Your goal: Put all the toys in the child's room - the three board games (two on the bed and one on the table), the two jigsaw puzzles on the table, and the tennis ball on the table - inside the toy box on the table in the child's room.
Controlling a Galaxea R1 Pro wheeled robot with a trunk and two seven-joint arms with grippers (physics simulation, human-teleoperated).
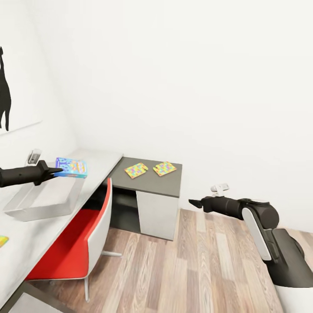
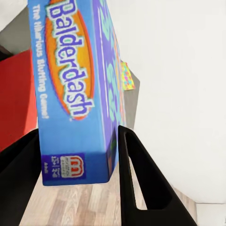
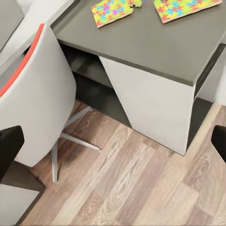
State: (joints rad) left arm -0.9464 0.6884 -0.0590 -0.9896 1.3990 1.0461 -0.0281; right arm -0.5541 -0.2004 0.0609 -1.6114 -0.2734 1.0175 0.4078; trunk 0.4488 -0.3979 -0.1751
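Now: left gripper (image 1: 55, 171) clamped on blue game (image 1: 72, 167) by its short end, box held level above far edge of toy box (image 1: 26, 204) on pale table (image 1: 102, 161). In left wrist view, fingers (image 2: 141, 179) pinching box (image 2: 75, 94) across its thickness. Right gripper (image 1: 194, 202) hung over wood floor (image 1: 195, 269), well apart from everything; fingers spread, nothing between.

Step judged: dropping game into toy box. Best done by pulling back over tray middle, lowering flat, releasing low so box landed inside sloping walls, not on rim.

Two puzzles (image 1: 136, 170) (image 1: 164, 168) lay side by side on dark top (image 1: 152, 182), apart from each other, near back edge. Small colourful corner (image 1: 2, 240) at near table edge, too cropped to name. Red chair (image 1: 74, 243) tucked beside table, narrowing path. Open floor on right, plenty of room for right arm toward puzzles.
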